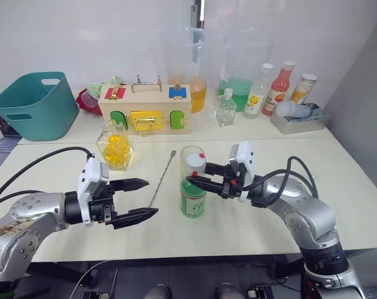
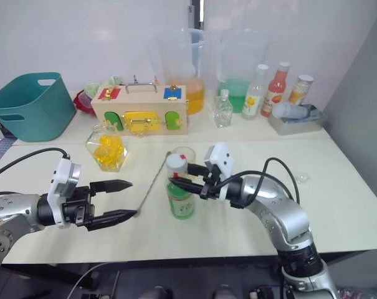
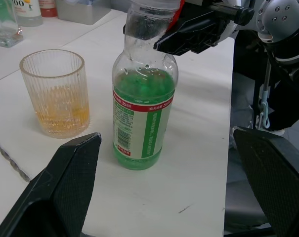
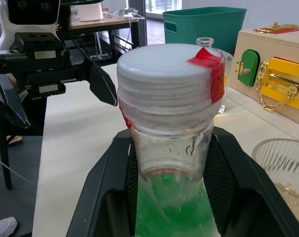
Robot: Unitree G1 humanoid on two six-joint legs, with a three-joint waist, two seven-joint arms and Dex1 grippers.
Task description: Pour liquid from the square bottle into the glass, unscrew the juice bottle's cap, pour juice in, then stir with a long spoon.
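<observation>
Juice bottle [image 1: 192,196] stood upright on the desk [image 1: 250,224], cap [image 4: 166,79] on. Right pincer [image 1: 194,182] sat at the bottle's neck, a finger either side just under the cap; couldn't tell if it was actually clamped. Left pincer [image 1: 138,199] hung wide apart, just left of the bottle, holding nothing. Glass [image 3: 55,94] with a little liquid [image 3: 60,116] stood just behind the bottle. Long spoon [image 1: 162,179] lay on the desk between left pincer and bottle. Square bottle [image 1: 115,147] stood farther back-left.

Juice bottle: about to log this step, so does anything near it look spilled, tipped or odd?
Nothing stands out. The juice bottle stands upright with its cap on, the right gripper around its neck. The glass is upright with some yellow liquid inside, and the table around them looks dry.
</observation>
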